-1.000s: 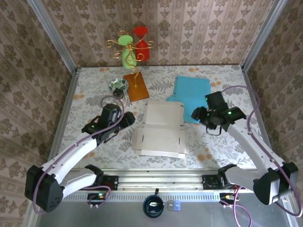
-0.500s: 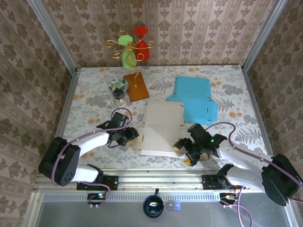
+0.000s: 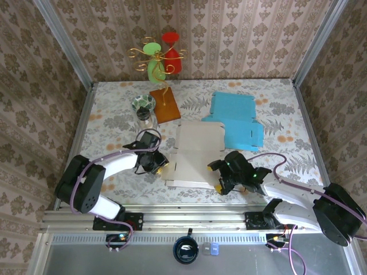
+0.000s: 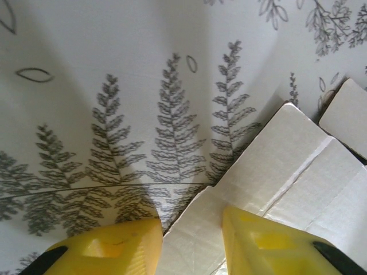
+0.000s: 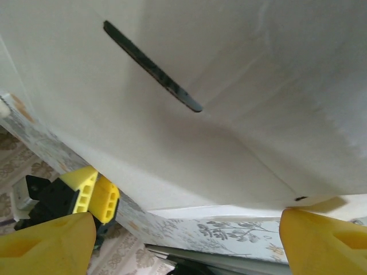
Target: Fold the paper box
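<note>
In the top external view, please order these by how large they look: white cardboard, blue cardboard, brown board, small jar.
1. white cardboard
2. blue cardboard, only somewhat smaller
3. brown board
4. small jar

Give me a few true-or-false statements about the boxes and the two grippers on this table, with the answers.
1. The white box lies flat, not yet folded. True.
2. The blue box lies to the left of the white one. False: it lies to its right, farther back.
3. The right gripper has its fingers wide apart. True.
4. The left gripper hovers over the blue box. False: it is at the white box's left edge, one finger on each side of that edge.
</note>
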`<action>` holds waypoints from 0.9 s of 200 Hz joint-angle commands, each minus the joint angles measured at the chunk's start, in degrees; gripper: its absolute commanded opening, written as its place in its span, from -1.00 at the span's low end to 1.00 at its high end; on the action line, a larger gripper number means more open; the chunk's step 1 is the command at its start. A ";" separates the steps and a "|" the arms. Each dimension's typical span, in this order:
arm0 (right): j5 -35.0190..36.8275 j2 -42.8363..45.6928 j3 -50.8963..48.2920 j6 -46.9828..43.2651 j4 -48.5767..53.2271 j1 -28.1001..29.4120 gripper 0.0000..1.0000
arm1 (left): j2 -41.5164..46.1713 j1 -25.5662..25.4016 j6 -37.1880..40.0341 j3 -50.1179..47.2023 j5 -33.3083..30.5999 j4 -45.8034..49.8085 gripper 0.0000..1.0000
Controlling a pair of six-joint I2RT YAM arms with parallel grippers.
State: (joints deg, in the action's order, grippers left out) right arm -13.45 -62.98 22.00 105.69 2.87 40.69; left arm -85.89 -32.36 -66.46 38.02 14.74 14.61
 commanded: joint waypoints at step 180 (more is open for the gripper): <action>-7.81 -0.89 11.47 -29.83 20.00 -31.74 0.50 | -1.45 -2.44 0.80 3.95 8.00 -17.78 -0.05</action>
State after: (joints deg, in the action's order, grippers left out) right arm -19.46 -65.45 32.10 82.37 15.38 11.09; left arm -83.88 -34.74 -67.16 40.10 19.55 -0.47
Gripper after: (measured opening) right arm 0.755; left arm 0.479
